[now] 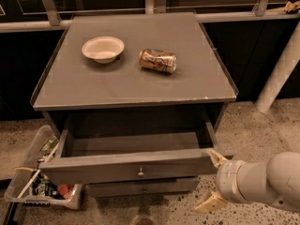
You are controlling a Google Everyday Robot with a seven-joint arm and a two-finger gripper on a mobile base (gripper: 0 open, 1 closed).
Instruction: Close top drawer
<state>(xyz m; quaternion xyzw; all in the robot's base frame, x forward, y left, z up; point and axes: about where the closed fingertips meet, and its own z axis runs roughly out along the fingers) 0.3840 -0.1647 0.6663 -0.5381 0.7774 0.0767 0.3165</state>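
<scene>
The arm [274, 182] reaches in low from four o'clock; its gripper [206, 181] sits by the top drawer's [126, 164] right front corner, fingers [217, 158] spread wide, holding nothing. The drawer juts open toward six o'clock.

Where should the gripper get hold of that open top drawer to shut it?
Probably its front panel's right end, pushed from the front: the top drawer is pulled out, its face is flat and wide, the knob small. The gripper sits open at that corner.

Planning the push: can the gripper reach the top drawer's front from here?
Likely yes: the gripper, open, sits at the right end of the pulled-out top drawer, nothing between them.
</scene>
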